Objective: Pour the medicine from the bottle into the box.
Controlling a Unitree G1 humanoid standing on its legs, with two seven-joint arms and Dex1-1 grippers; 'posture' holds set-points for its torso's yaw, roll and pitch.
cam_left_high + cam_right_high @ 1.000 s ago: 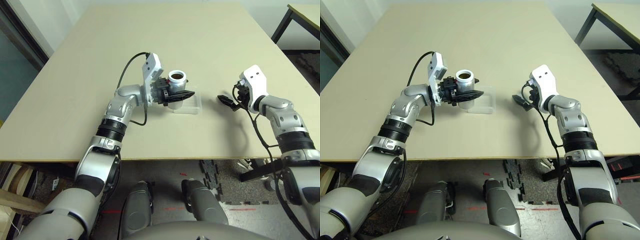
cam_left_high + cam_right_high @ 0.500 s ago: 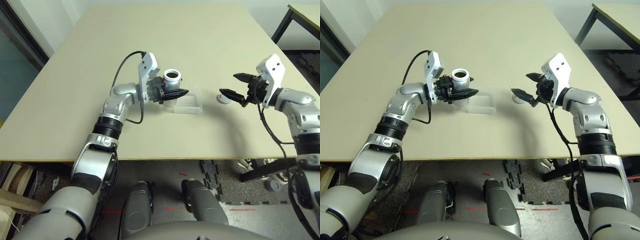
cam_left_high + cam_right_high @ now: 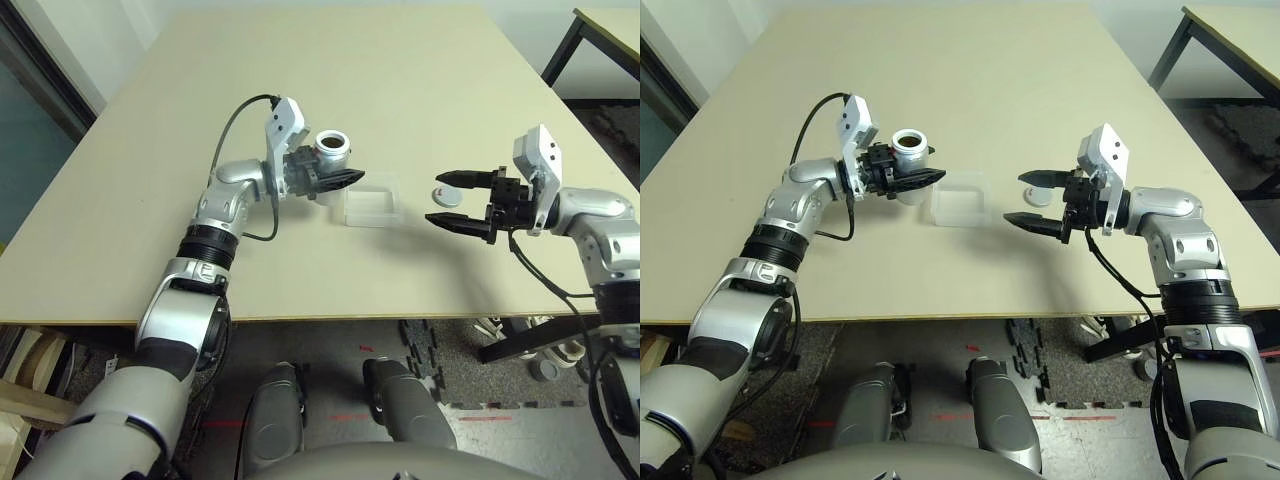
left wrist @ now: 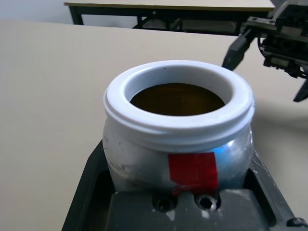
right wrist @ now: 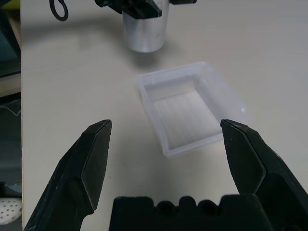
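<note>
My left gripper (image 3: pixel 343 178) is shut on the bottle (image 3: pixel 331 151), a silver-grey cylinder with a red stripe (image 4: pixel 193 171) and an uncapped white mouth. It holds the bottle upright just left of the box (image 3: pixel 372 205). The bottle's inside (image 4: pixel 177 98) looks dark brown, and I cannot make out the medicine as single pills. The clear square box (image 5: pixel 190 115) sits on the table with nothing visible in it. My right gripper (image 3: pixel 434 198) is open and points at the box from the right, a short way off. Its black fingers (image 5: pixel 96 154) are spread about as wide as the box.
A flat round grey cap (image 3: pixel 447 195) lies on the table (image 3: pixel 400 80) beside the right gripper's fingers. A second table (image 3: pixel 612 28) stands at the far right. The table's front edge runs close below both arms.
The left gripper has carried the bottle left, from over the box to beside it. The right gripper has swung away from the cap and now faces the box, open.
</note>
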